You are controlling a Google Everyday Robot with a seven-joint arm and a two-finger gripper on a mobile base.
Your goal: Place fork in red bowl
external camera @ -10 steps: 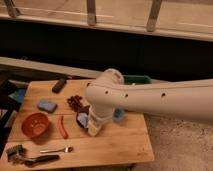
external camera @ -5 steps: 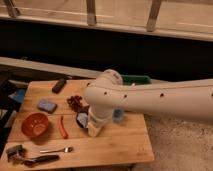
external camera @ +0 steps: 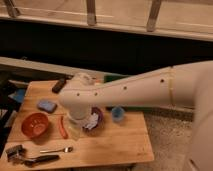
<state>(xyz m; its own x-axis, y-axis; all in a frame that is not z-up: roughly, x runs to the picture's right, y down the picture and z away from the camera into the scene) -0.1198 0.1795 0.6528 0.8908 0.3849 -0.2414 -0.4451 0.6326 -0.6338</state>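
Fork lies flat on wooden table, lower left of frame, below red bowl and apart from it, just above black-handled tool. White arm reaches in from right. Gripper hangs at its end, left of centre, between red bowl and dark purple bowl — open or closed, cannot tell. Blue cup sits just right of purple bowl.

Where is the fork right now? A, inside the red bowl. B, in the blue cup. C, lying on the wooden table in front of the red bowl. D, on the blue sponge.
C: the fork lies flat on the wooden table near its front edge, outside the red bowl, while the gripper hangs further back, right of that bowl, away from the fork.
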